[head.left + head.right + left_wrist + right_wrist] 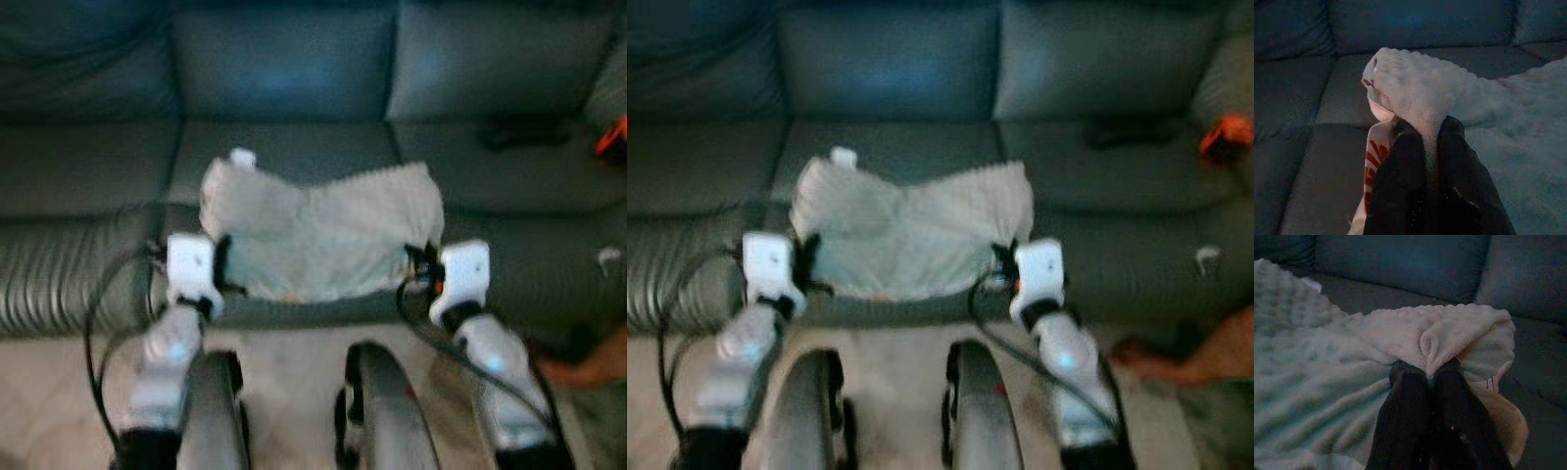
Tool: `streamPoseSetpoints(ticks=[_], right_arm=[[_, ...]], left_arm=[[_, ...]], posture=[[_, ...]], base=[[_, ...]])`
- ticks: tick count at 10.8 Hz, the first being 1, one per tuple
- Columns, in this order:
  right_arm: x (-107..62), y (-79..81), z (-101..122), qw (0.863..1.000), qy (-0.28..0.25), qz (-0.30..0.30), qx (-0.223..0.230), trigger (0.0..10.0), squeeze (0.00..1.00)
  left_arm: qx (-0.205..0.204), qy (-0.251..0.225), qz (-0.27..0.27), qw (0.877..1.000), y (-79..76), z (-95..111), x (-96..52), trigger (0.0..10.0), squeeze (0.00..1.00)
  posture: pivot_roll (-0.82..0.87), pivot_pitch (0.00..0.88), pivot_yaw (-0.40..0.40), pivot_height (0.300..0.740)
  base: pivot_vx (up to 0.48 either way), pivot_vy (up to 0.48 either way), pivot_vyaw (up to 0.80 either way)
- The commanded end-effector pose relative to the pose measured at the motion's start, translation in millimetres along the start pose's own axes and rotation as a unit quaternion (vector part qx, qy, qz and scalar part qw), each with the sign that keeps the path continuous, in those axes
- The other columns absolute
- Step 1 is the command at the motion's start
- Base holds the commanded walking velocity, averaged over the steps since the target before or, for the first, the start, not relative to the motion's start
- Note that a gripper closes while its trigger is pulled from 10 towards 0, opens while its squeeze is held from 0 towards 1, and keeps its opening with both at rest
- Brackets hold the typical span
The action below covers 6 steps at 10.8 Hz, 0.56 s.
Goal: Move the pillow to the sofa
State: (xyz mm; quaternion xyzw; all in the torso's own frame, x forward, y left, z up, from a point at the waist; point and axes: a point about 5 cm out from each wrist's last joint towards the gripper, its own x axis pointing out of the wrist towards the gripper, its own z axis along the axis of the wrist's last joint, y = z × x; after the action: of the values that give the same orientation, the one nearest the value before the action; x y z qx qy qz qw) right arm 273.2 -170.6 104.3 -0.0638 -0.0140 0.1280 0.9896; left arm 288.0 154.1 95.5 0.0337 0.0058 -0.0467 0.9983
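Note:
A pale, bumpy-textured pillow (pixel 323 235) hangs stretched between my two grippers, over the front edge of the dark grey sofa (pixel 284 78). My left gripper (pixel 1428 128) is shut on the pillow's left edge; its black fingers (pixel 1400 166) pinch a fold of the fabric. My right gripper (pixel 1427 371) is shut on the right edge in the same way, with a fold bunched between the fingers (pixel 1454 391). In the left eye view the left wrist (pixel 191 269) and right wrist (pixel 460 279) flank the pillow.
The sofa seat cushions (pixel 284 152) lie just beyond the pillow. A dark object (pixel 524 135) and an orange item (pixel 612 137) sit on the right seat. A person's foot (pixel 1205 352) shows low on the right, above the light floor (pixel 294 372).

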Motion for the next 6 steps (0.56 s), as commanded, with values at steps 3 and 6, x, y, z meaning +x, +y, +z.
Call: streamPoseSetpoints(ticks=[3,6], right_arm=[[25.5,-24.8,11.4,1.0,0.001,0.002,-0.007,10.0,0.0],[55.8,-28.7,22.0,0.999,-0.003,0.038,-0.01,10.0,0.0]], left_arm=[[0.01,-0.005,0.049,0.999,13.0,13.0,28.3,10.0,0.0],[0.048,-0.01,0.139,0.989,43.9,25.2,51.6,10.0,0.0]], posture=[[-0.06,0.463,-0.049,0.617],[-0.07,0.526,-0.035,0.617]], base=[[0.0,0.0,0.0],[0.0,0.0,0.0]])
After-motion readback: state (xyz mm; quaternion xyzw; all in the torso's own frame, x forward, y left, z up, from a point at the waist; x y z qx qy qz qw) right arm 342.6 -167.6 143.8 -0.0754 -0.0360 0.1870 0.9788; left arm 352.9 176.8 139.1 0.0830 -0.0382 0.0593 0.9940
